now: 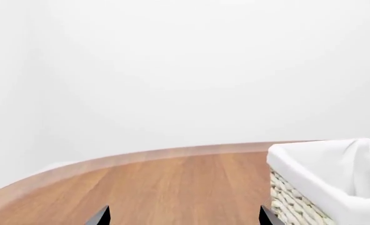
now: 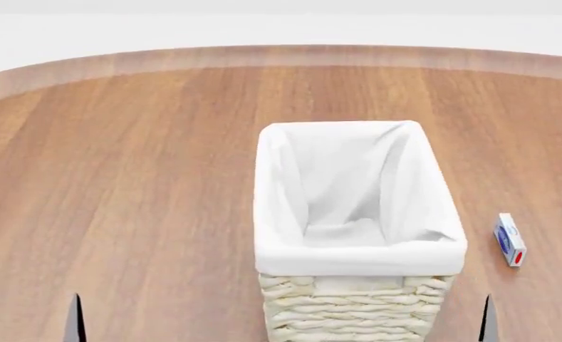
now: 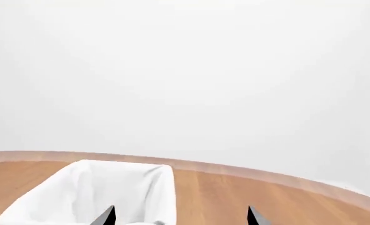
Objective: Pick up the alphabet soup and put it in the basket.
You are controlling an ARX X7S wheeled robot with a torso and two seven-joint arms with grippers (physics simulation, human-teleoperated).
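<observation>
The basket [image 2: 357,253] stands in the middle of the wooden table, cream wicker with a white cloth liner, and its inside shows only the liner. The alphabet soup is on the table right of the basket. My left gripper [image 1: 183,216] is open, its two dark fingertips wide apart over bare wood, with the basket [image 1: 325,173] beside it. My right gripper [image 3: 179,215] is open too, one fingertip in front of the basket [image 3: 109,187] and the other over wood. Nothing is held in either.
The soup is a small white box [image 2: 510,239] with blue and red marks, lying on the table right of the basket. The round wooden table [image 2: 119,178] ends in a curved far edge, with a white wall behind. Dark finger slivers [image 2: 75,320] show at the head view's bottom.
</observation>
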